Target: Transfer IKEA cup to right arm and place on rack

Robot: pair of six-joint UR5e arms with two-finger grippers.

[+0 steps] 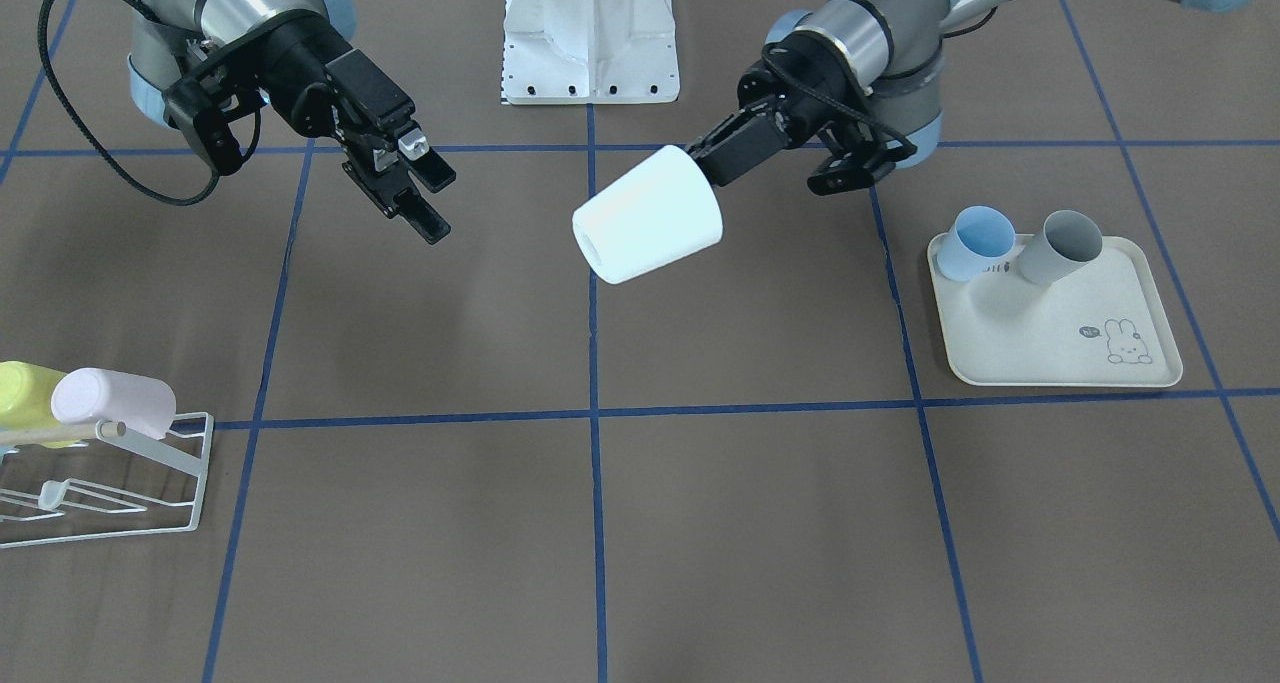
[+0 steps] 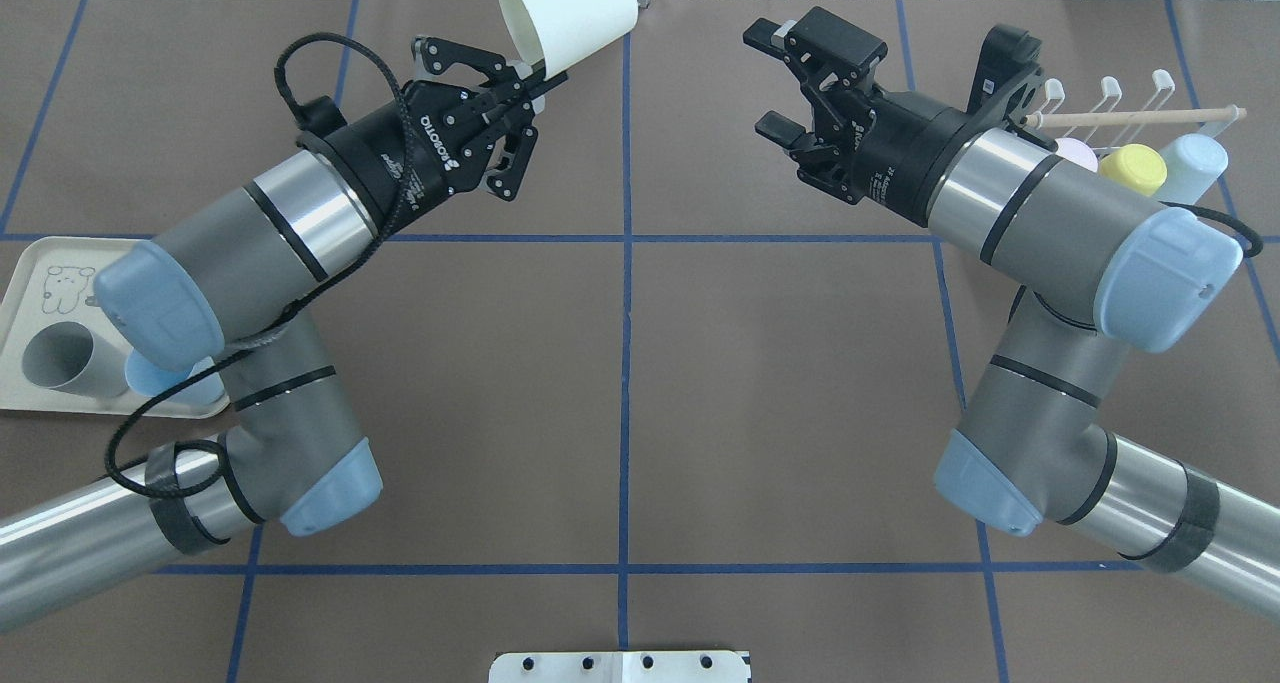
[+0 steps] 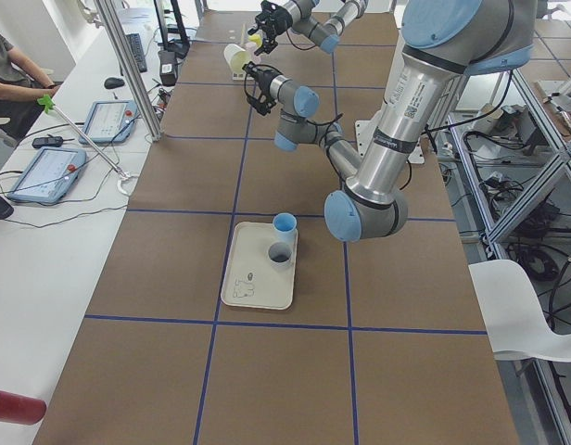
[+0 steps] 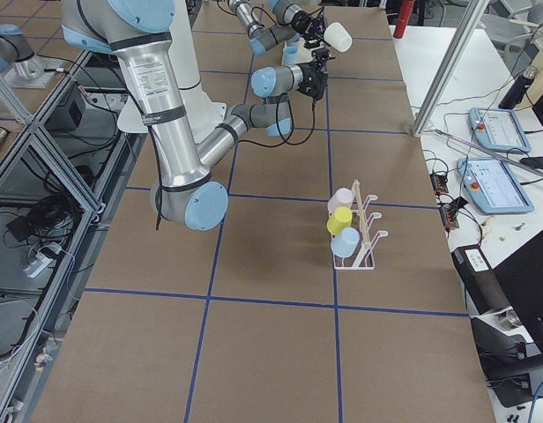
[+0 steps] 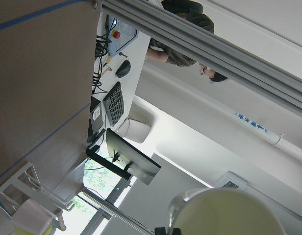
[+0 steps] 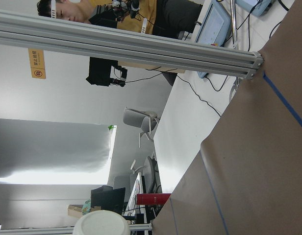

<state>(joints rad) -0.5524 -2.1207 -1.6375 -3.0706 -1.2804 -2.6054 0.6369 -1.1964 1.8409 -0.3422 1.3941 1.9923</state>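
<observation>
The white IKEA cup point(image 1: 648, 215) hangs sideways above the table's middle, its mouth turned toward my left gripper point(image 1: 697, 156). That gripper is shut on the cup's rim, and in the overhead view the cup point(image 2: 566, 13) sits just beyond the left gripper point(image 2: 538, 71). The cup's pale body point(image 5: 229, 213) fills the bottom of the left wrist view. My right gripper point(image 1: 432, 198) stands open and empty a short way from the cup, facing it, also seen from overhead as the right gripper point(image 2: 770, 81). The white wire rack point(image 1: 110, 483) stands on the right arm's side.
The rack point(image 2: 1130, 113) carries a pink cup point(image 1: 115, 401), a yellow one point(image 1: 25, 388) and a light blue one point(image 2: 1190, 168). A cream rabbit-print tray point(image 1: 1060, 348) on the left arm's side holds a blue cup point(image 1: 978, 243) and a grey cup point(image 1: 1062, 248). Operators' desks lie beyond the table's far edge.
</observation>
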